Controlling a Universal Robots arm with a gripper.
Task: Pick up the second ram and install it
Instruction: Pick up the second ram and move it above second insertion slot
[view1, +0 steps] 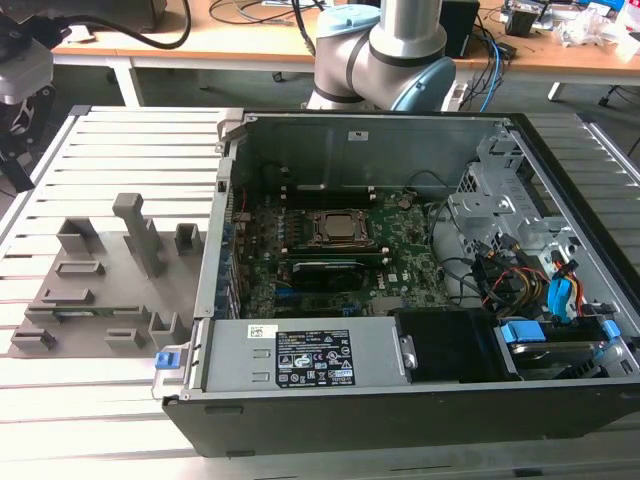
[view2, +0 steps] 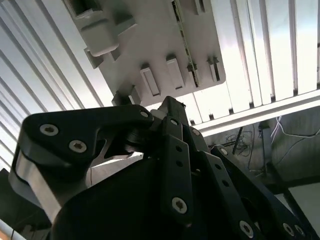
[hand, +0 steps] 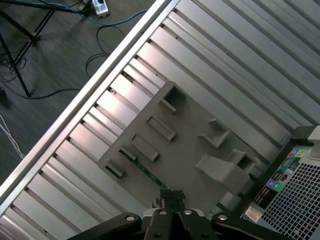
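Observation:
The second ram (hand: 145, 170) is a thin green strip standing on edge in a slot of the grey fixture plate (hand: 185, 150). It also appears in the second wrist view (view2: 187, 50) and in the exterior view (view1: 90, 313). My gripper (hand: 167, 196) hangs well above the fixture, apart from the ram. Its black fingertips meet, with nothing between them. In the exterior view, the gripper (view1: 15, 160) is at the far left edge, over the slatted table.
The open computer case (view1: 400, 400) lies at the exterior view's right, with the motherboard (view1: 400, 250) and square CPU socket (view1: 340, 228) inside. Grey fixture blocks (view1: 140, 230) stand up from the plate. The table edge (hand: 75, 105) and floor cables are beyond the fixture.

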